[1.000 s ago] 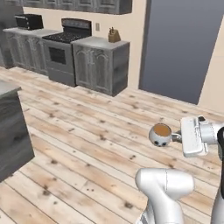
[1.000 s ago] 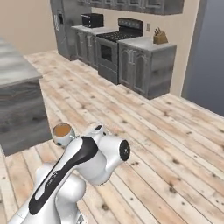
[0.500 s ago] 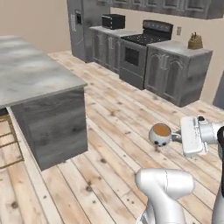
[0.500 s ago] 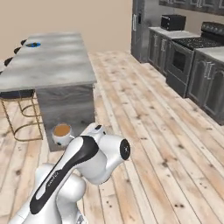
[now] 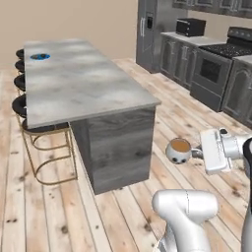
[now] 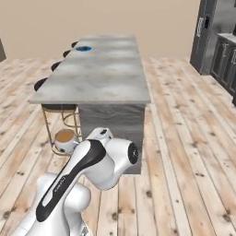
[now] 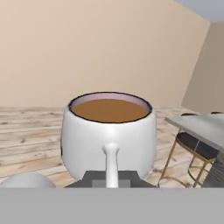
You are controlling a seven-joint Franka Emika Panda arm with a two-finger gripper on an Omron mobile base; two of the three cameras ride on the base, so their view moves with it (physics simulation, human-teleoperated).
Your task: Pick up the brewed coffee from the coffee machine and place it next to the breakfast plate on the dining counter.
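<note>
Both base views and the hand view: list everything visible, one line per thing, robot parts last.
mug of coffee: one, white, light brown liquid, held in the air by its handle, near the counter's end.
dining counter: one, grey-white marbled top, dark grey sides, ahead of the base.
blue plate: one, far end of the counter top.
stools: a row, exact count unclear, black seats, gold legs, along the counter's left side.
cabinets with stove: grey, against the wall.
black toaster oven: one, on the worktop.
fridge: one, grey, beside the cabinets.
gripper: one, white, jaws shut on the mug handle.
</note>
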